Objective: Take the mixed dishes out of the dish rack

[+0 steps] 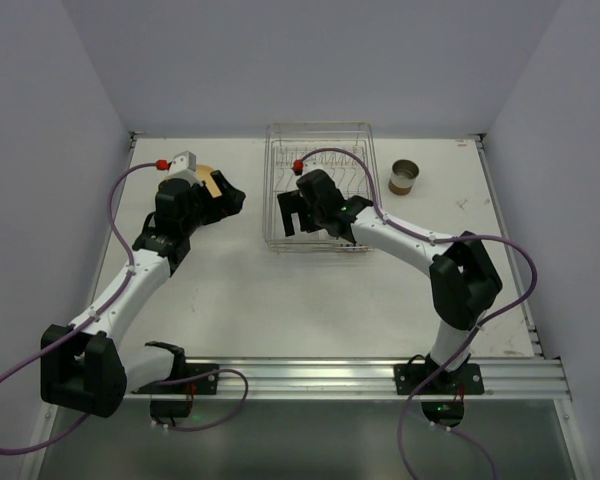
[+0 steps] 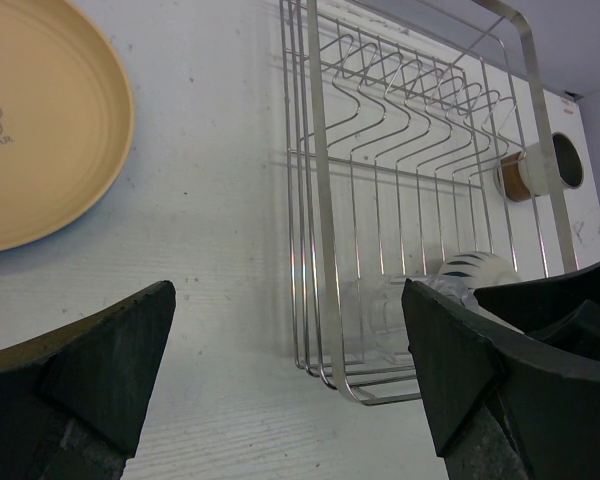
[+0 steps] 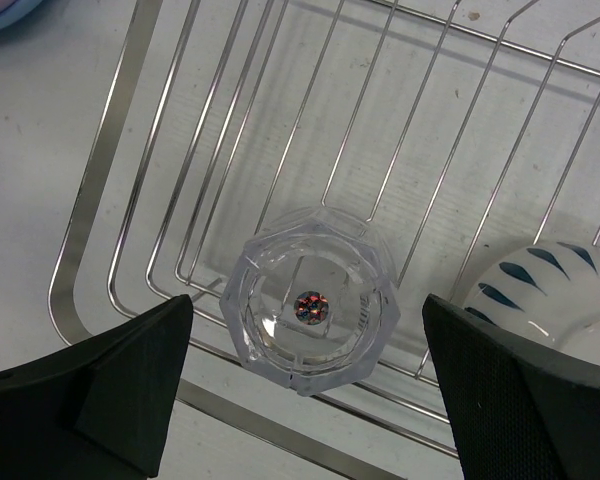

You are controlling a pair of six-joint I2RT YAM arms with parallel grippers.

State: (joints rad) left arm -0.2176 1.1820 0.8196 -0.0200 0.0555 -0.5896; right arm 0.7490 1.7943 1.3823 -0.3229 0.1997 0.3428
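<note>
Dish rack [image 1: 318,185] of silver wire sits at the far middle of the table [image 1: 280,300], its long sides running from the arms toward the back wall, its zigzag plate prongs in the far half; the top view shows this layout but hides the rack's contents under the right arm.

Only the right wrist view looks straight down into the rack's near-left corner; there the small clear glass [image 3: 310,300] stands upside down, base up, with the white cup [image 3: 540,285], blue-striped, just beside it. The right gripper [image 3: 305,390] hangs above the glass with its jaws spread fully, one on either side and clear of it, gripping nothing.

The left wrist view looks along the rack's length from the near left, so the glass shows only as a blur behind the wires. It also takes in the yellow-orange plate [image 2: 40,120], flat on the table left of the rack, and the brown cup [image 2: 530,170], outside the rack on the right. The left gripper [image 2: 290,370] is likewise wide open and empty, over bare table between plate and rack.
</note>
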